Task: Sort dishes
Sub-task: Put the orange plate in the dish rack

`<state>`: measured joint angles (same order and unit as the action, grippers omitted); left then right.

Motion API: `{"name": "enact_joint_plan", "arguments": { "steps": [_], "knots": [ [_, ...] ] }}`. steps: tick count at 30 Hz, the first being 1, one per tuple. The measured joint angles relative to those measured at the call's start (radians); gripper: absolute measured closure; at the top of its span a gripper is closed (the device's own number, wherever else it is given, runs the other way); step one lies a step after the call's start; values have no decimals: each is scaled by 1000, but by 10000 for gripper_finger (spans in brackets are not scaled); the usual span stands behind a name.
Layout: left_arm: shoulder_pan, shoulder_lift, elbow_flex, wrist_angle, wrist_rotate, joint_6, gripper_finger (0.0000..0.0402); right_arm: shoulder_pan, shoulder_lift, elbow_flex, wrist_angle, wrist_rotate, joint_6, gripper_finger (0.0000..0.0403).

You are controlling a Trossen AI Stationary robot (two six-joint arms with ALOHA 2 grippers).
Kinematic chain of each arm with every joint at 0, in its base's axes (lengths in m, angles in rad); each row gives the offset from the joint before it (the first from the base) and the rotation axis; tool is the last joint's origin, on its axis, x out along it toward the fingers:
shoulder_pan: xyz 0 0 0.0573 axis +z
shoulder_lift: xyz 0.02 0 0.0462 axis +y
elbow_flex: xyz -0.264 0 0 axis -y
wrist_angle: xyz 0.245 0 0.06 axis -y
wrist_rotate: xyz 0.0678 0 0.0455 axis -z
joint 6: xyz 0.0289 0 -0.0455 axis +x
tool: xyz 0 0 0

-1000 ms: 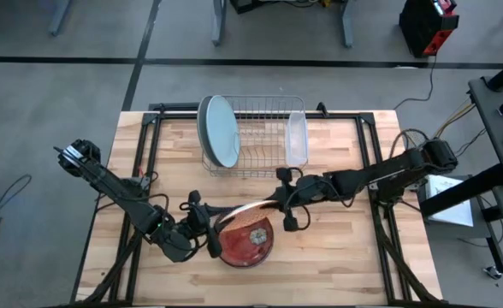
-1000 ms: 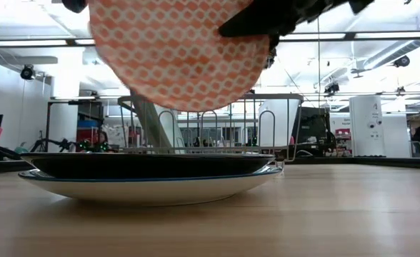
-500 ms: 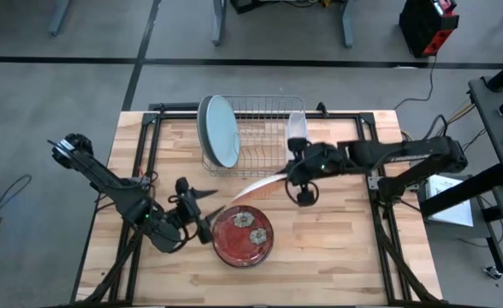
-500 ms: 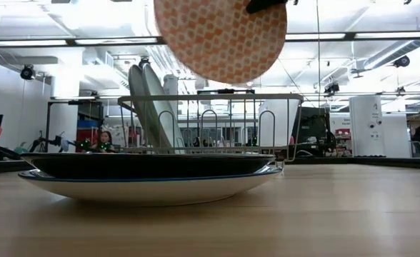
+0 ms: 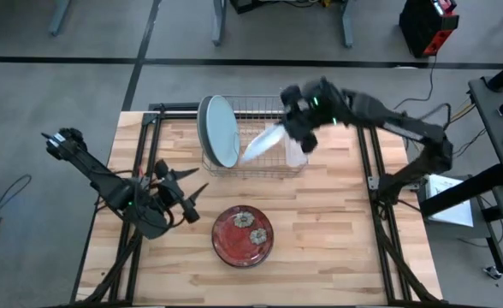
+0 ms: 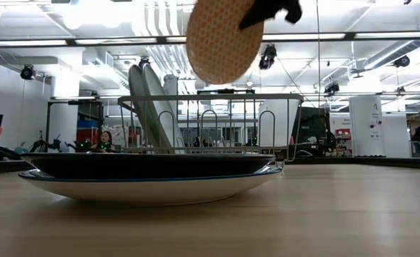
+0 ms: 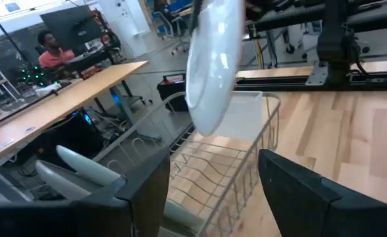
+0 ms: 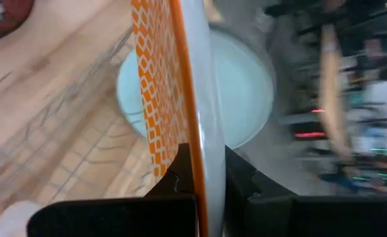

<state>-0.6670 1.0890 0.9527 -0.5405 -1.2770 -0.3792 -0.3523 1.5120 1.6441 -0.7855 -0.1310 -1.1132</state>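
Above the wire rack (image 5: 253,137), the right gripper (image 5: 296,117), clamped on the orange-and-white plate (image 5: 261,143), should turn it upright, align with 1 free slot, then lower slowly.

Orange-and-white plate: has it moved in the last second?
Yes. The orange-and-white plate, held by the right claw, went from above the dark red plate to over the wire rack.

An open-plan robotics lab: a butcher-block workbench (image 5: 337,214) on a black metal frame over grey concrete floor, ceiling strip lights (image 6: 353,36), long desks with monitors (image 7: 81,23), and a seated person (image 7: 52,52) beyond
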Motion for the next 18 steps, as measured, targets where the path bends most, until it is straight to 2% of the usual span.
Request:
{"name": "enact_joint_plan", "arguments": {
  "steps": [3,7,12,18],
  "knots": [
    [0,-28,0,-9,-16,4,181,-91,90,94,3,-72,-16,394],
    [0,-45,0,-44,-17,8,181,-151,206,207,-68,-135,-125,394],
    [0,-70,0,-87,-18,-15,181,-161,334,333,-91,-131,-336,394],
    [0,-99,0,-155,-17,-58,181,-155,420,364,-101,-116,-569,394]
  ]
}}
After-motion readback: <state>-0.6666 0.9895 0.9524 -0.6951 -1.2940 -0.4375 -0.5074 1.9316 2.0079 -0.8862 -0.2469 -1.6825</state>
